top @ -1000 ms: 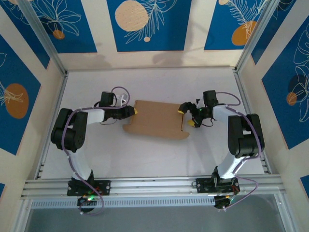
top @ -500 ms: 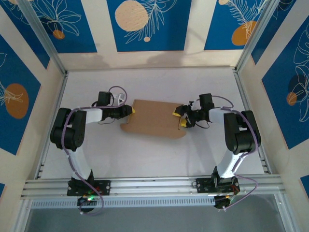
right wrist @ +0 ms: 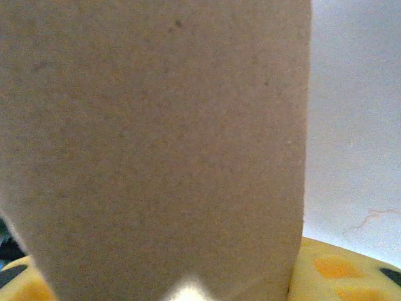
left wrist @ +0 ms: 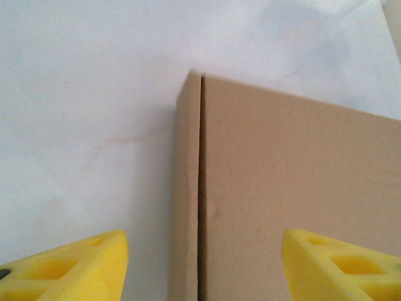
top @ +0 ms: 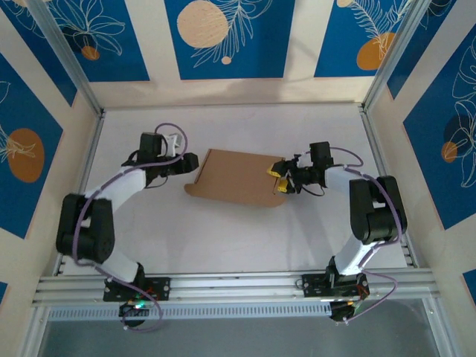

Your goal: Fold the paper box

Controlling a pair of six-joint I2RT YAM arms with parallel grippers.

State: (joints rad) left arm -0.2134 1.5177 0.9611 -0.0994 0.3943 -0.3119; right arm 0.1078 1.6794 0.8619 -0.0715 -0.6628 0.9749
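Brown cardboard paper box (top: 234, 177) sits mid white surface (top: 223, 230). My left hand (top: 190, 161) just let go and backed off, spread wide. My right hand (top: 280, 178) is closing round the right flap, but I can't tell if it's gripping. Right fold starting, I reckon.

A white worktop (top: 238, 230) takes up the middle of the overhead view, with faint brownish marks (left wrist: 113, 141) on it. Cream walls stand around it, bearing blue panels (top: 230, 59) with white leaf outlines and pale orange discs (top: 202, 24). A ribbed metal rail (top: 238, 285) crosses the lower frame.
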